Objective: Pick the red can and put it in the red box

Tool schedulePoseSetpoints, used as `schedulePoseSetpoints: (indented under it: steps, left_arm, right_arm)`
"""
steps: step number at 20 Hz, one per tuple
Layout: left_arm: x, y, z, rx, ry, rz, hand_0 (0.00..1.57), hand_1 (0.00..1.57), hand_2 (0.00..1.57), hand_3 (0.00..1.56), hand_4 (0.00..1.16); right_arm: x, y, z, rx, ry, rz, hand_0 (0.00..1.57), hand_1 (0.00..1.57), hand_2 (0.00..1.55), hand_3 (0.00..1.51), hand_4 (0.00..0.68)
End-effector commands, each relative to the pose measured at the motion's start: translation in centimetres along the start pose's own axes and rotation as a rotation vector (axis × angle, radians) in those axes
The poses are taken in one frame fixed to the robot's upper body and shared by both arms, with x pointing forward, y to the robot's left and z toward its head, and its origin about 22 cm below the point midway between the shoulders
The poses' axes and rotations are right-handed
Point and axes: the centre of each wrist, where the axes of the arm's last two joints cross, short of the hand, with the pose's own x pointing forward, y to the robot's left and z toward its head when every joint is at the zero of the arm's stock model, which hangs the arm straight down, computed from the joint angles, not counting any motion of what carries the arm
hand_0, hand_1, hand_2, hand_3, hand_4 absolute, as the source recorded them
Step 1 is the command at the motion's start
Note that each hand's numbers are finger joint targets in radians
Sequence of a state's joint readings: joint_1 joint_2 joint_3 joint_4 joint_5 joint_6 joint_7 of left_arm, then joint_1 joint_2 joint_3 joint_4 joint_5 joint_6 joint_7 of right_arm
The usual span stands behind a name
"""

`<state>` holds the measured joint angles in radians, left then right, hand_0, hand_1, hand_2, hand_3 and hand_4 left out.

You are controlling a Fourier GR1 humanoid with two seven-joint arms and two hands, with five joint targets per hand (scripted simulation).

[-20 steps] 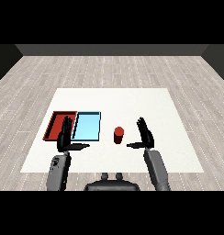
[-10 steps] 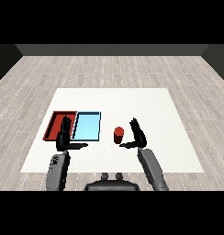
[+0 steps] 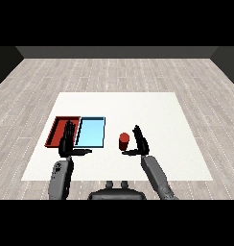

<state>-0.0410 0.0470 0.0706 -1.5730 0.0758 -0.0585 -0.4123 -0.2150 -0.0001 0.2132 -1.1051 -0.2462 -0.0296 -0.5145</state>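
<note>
- Floor (image 3: 114, 72): pale grey plank pattern, surrounding the table on all sides.
- Table (image 3: 152, 110): flat white rectangle, matte, no visible texture. Used as landmark below.
- Light blue tray (image 3: 91, 132): shallow rectangle with a thin raised rim, on the table's left half, touching the red tray along one long side.
- Red tray (image 3: 58, 129): same shallow rectangular shape, dark red inside, nearest the table's left edge; partly covered by the left hand.
- Left hand (image 3: 68, 144): black, fingers straight and spread upward, thumb out sideways; holds nothing; over the near table edge, overlapping the red tray's near right corner.
- Right hand (image 3: 141, 143): black, fingers straight, thumb extended towards the can; wide, nothing held; near table centre, front half.
- Red can (image 3: 123, 141): small upright cylinder, smooth, standing on the table just left of the right hand, right of the blue tray, outside both trays.
</note>
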Motion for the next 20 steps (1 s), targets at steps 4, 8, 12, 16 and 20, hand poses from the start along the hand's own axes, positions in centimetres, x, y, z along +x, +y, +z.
schedulePoseSetpoints:
  steps: [4,8,12,16,20]
  left_arm:
    - [1.4,1.8,0.7,-0.013,-0.001,-0.001,0.00,0.00,0.00,0.00,0.00]
    - [-0.1,2.6,2.6,-0.013,-0.008,0.021,0.00,0.00,0.00,0.00,0.00]
    - [-0.3,2.3,-0.5,0.001,0.002,-0.008,0.00,0.00,0.00,0.00,0.00]
    - [2.5,-1.0,-0.5,-0.010,-0.001,0.013,0.00,0.00,0.00,0.00,0.00]
    - [-0.5,0.1,-0.5,-0.018,-0.002,-0.008,0.00,0.00,0.00,0.00,0.00]
  right_arm:
    - [0.2,1.0,-1.5,0.010,-0.006,-0.019,0.00,0.00,0.00,0.00,0.000]
    - [-1.8,0.3,-0.6,-0.008,0.024,-0.025,0.00,0.00,0.00,0.00,0.000]
    - [-0.6,1.8,-0.8,-0.011,0.023,-0.043,0.00,0.00,0.00,0.00,0.000]
    - [-2.1,1.1,-1.0,-0.004,0.029,-0.043,0.00,0.00,0.00,0.00,0.000]
    - [-1.0,4.9,-1.3,0.034,0.026,-0.058,0.00,0.00,0.00,0.00,0.000]
